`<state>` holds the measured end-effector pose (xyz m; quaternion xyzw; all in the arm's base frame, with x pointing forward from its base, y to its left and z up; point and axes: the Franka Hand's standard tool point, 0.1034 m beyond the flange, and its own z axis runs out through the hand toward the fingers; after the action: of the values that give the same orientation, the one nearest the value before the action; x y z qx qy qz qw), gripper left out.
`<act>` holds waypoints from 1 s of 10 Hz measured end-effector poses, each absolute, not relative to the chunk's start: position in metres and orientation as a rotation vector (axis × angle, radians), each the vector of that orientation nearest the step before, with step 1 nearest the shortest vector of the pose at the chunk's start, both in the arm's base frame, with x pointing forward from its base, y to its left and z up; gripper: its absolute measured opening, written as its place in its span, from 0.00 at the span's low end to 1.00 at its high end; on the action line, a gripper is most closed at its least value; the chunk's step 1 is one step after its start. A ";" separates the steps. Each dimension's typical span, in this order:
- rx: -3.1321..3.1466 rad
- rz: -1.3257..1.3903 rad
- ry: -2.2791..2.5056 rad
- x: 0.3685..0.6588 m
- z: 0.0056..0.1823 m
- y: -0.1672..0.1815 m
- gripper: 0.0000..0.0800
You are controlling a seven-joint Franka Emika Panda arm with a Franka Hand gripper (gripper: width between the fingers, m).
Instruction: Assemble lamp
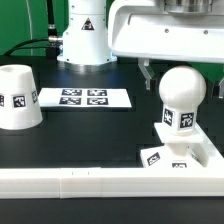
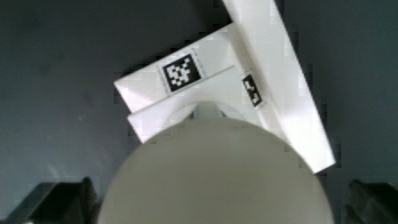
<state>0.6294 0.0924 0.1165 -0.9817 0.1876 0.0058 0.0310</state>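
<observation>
White bulb [image 1: 182,98]: stands upright on the base [image 1: 172,150].
Gripper [image 1: 181,80]: straight above it, fingers spread apart, one on each side, holding nothing.

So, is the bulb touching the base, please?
Touching. The exterior view shows the bulb standing upright on the base, with no gap where they meet.

On the desk [image 1: 110,135], the shade [image 1: 17,97] is set at the exterior view's left of the marker board [image 1: 85,98]. The bulb [image 1: 182,96] is stood on the base [image 1: 172,155], at the board's right and nearer the camera. The rail [image 1: 100,182] is laid in front of the board, with the base just behind it.
</observation>
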 end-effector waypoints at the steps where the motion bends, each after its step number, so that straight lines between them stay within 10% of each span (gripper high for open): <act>1: -3.059 0.008 0.349 0.630 0.117 0.093 0.87; 10: -2.992 -0.021 -0.779 0.630 0.115 0.090 0.87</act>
<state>0.6298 0.0900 0.1149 -0.9674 -0.2520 -0.0067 0.0247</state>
